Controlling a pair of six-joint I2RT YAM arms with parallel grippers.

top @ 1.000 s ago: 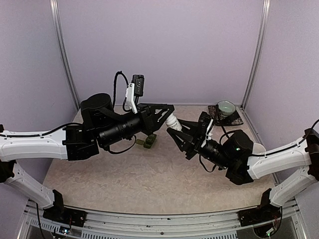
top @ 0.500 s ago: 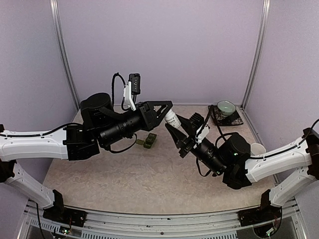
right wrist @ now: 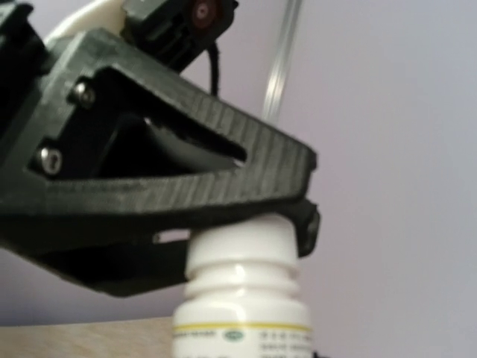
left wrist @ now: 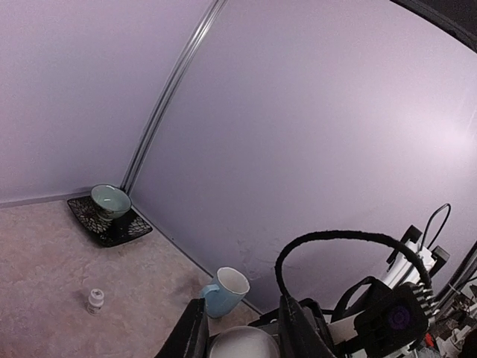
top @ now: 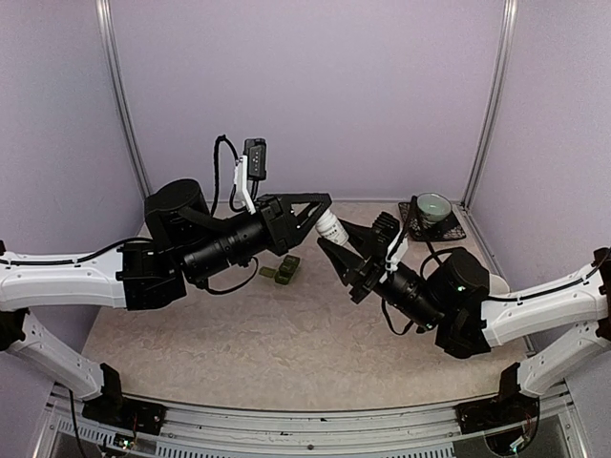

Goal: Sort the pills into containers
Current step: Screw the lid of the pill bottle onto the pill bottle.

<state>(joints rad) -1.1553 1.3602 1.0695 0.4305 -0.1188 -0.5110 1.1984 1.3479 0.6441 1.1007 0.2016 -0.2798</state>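
Arms meet in mid-air above the table (top: 286,334). The left pincer (top: 321,216) is clamped on the cap of a white pill bottle (top: 330,229), while the right pincer (top: 336,240) grips the bottle's body from below. The green containers (top: 284,270) lie on the table beneath the left pincer, touching neither pincer.

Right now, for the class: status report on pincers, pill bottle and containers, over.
Left pincer shut on cap; right pincer shut on bottle. Cap on, bottle aloft. Containers on table, untouched. No obstruction seen.
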